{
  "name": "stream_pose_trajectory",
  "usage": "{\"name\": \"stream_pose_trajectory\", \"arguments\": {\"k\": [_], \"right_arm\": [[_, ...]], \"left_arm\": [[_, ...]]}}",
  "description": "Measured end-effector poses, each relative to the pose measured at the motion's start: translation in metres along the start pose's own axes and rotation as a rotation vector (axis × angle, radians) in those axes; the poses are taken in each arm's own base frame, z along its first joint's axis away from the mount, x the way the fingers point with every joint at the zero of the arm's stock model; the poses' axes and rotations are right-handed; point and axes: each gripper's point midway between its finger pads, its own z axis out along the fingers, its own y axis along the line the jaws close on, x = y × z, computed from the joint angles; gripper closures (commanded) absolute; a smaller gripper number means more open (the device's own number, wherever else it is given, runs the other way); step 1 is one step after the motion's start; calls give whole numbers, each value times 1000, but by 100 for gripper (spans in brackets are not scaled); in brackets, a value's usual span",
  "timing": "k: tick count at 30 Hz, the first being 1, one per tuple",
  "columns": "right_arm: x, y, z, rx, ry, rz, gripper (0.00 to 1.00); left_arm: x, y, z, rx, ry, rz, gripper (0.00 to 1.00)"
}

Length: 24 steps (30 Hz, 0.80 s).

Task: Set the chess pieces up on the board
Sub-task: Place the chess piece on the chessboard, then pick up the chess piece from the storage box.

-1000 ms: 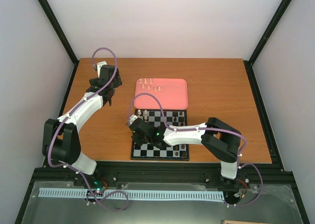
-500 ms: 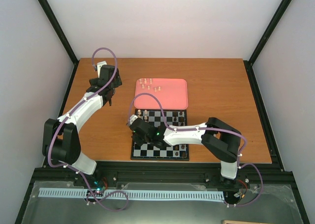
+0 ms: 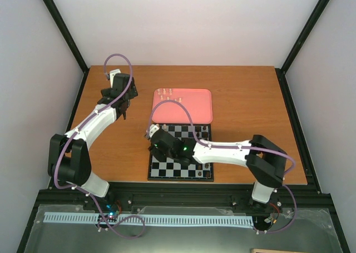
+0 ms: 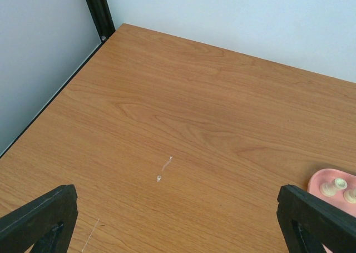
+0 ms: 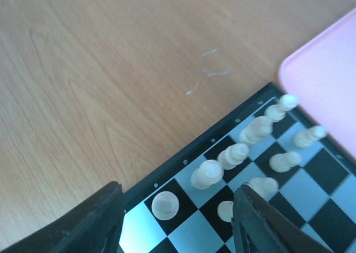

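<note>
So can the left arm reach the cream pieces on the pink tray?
Probably yes. The left gripper hangs open over bare table beside the pink tray, with the cream pieces at the edge of its wrist view. Nothing lies between; the right gripper is over the board.

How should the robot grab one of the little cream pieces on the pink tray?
It is probably best to pinch a cream piece across its body, coming straight down from above. The pieces appear to stand upright and a little apart near the far left corner of the pink tray, so there should be room on either side.
</note>
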Motion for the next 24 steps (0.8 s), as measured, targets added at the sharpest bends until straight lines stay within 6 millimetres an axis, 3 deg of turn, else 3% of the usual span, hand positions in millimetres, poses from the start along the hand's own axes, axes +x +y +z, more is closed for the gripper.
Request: {"name": "stream_pose_trajectory", "arguments": {"k": [4,7,10,14,19,24], "right_arm": [[-27,-16,-29,55,-75,14,33],[-36,-33,-34,93,-86,36,29],[-49,-73,-34,172,-93,87,29],[-73,-150,-30,315,-113,192,31],[-84,-225,1,437,-81,262,39],[-70,-279,52,476,4,301,44]], "left_arm": [[0,0,0,0,0,0,0],[0,0,0,1,0,0,0],[0,0,0,1,0,0,0],[0,0,0,2,0,0,0],[0,-2,-1,11,2,-1,0],[-1,-2,-2,14,0,-3,0]]}}
